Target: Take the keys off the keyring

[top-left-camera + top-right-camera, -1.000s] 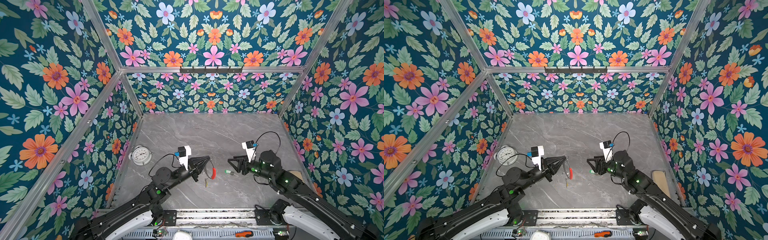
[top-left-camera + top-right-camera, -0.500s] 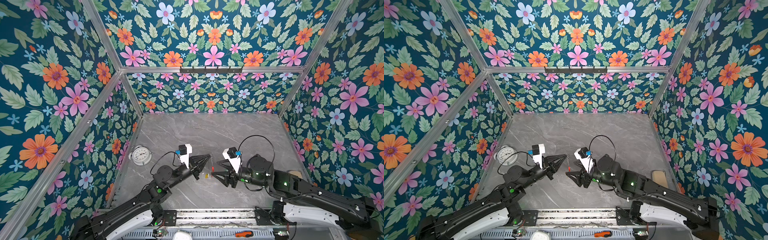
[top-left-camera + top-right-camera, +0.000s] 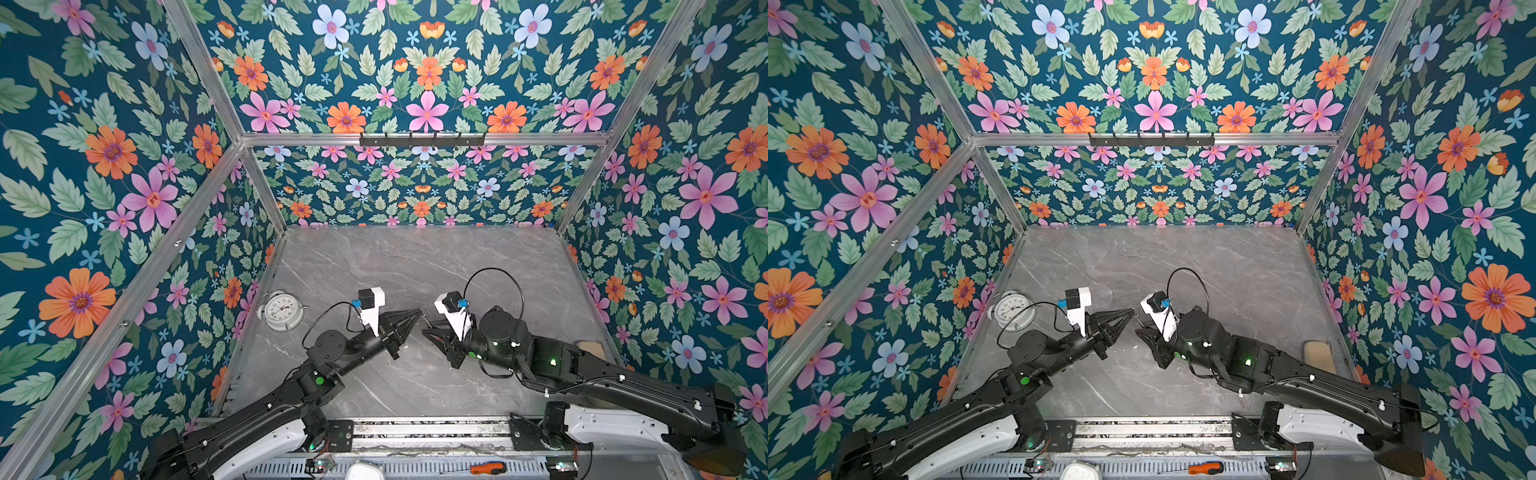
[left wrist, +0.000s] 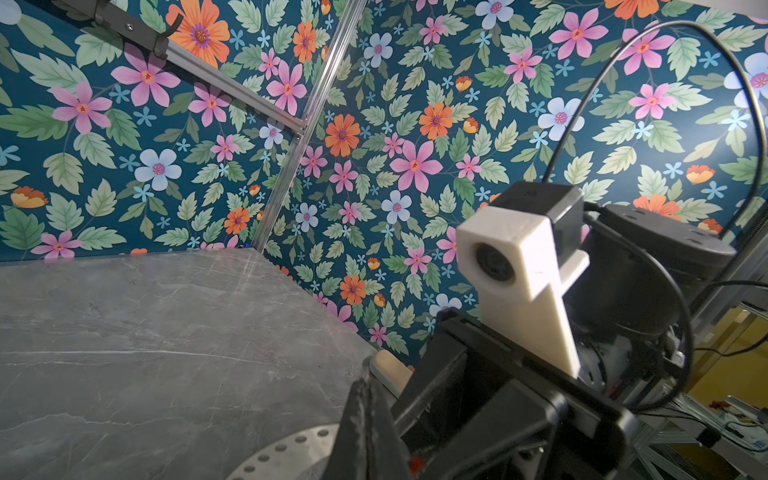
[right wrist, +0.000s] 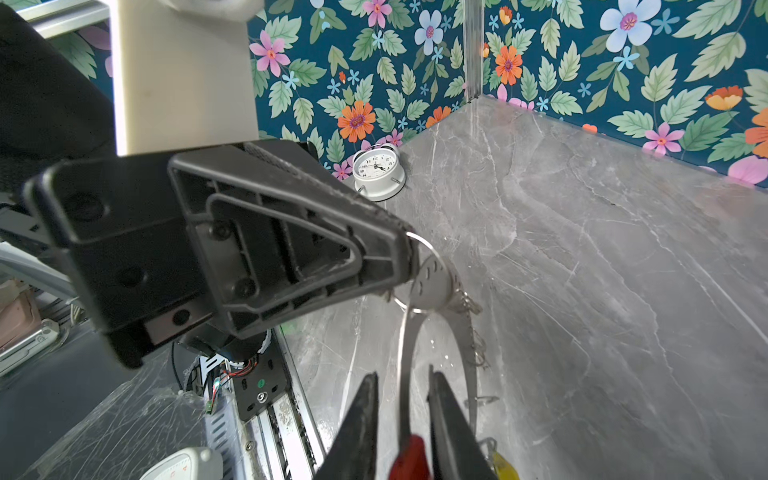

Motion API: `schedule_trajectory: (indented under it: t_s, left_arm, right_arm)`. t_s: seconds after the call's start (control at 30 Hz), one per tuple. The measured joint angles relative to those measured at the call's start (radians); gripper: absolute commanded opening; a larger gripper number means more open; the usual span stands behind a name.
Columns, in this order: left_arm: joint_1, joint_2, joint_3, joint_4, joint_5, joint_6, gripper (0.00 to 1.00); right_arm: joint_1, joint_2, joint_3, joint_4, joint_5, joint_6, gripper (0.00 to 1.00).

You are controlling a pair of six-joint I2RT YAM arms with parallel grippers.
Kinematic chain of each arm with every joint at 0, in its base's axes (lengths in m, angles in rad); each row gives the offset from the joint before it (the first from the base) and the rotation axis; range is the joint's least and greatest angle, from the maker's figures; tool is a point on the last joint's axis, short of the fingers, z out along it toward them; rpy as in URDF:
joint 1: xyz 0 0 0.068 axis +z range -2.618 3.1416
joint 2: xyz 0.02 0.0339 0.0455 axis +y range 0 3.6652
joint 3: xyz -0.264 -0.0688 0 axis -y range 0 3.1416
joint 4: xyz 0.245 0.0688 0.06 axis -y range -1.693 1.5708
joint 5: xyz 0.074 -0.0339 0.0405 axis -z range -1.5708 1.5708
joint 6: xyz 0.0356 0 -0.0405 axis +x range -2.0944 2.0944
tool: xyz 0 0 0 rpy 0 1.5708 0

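Right gripper (image 5: 403, 376) newly astride keyring (image 5: 432, 278)

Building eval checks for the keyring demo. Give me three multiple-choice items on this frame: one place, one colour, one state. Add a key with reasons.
1. Where is the alarm clock?
A) between the two grippers
B) at the left edge of the table
C) hanging on the wall hooks

2. What colour is the section of the keyring between the fingers of the right gripper?
A) blue
B) white
C) red

3. What state is the left gripper in?
A) shut on the keyring
B) wide open above the table
C) holding the clock

Key:
1 B, it stands at the left edge in both top views.
2 C, the right wrist view shows red between those fingers.
3 A, its closed tips pinch the keyring's silver end.
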Motion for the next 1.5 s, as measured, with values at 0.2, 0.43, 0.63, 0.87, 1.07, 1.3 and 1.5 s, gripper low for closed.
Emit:
schedule_trajectory:
  t_s: [0.2, 0.43, 0.63, 0.87, 1.07, 1.3, 1.5]
  left_arm:
    - [0.0, 0.009, 0.0, 0.005, 0.011, -0.005, 0.0]
    - [0.0, -0.034, 0.006, -0.028, 0.042, -0.01, 0.57]
    - [0.001, -0.099, 0.006, -0.112, 0.082, 0.012, 0.68]
    - [0.001, -0.101, 0.006, -0.193, 0.155, 0.034, 0.7]
    - [0.001, -0.052, 0.006, -0.183, 0.267, 0.033, 0.62]
    - [0.001, -0.006, 0.028, -0.156, 0.353, 0.025, 0.38]
    - [0.003, 0.006, 0.028, -0.134, 0.384, 0.003, 0.17]
  right_arm:
    - [-0.034, 0.001, 0.001, -0.009, -0.021, 0.001, 0.0]
    - [-0.128, -0.051, 0.0, -0.074, -0.088, 0.007, 0.0]
    - [-0.191, -0.143, -0.007, -0.156, -0.241, -0.003, 0.0]
    - [-0.294, -0.227, -0.023, -0.187, -0.486, -0.019, 0.0]
    - [-0.306, -0.188, -0.011, -0.187, -0.648, -0.019, 0.0]
    - [-0.308, -0.166, 0.002, -0.177, -0.698, -0.019, 0.0]
    - [-0.307, -0.151, 0.015, -0.172, -0.688, -0.02, 0.0]
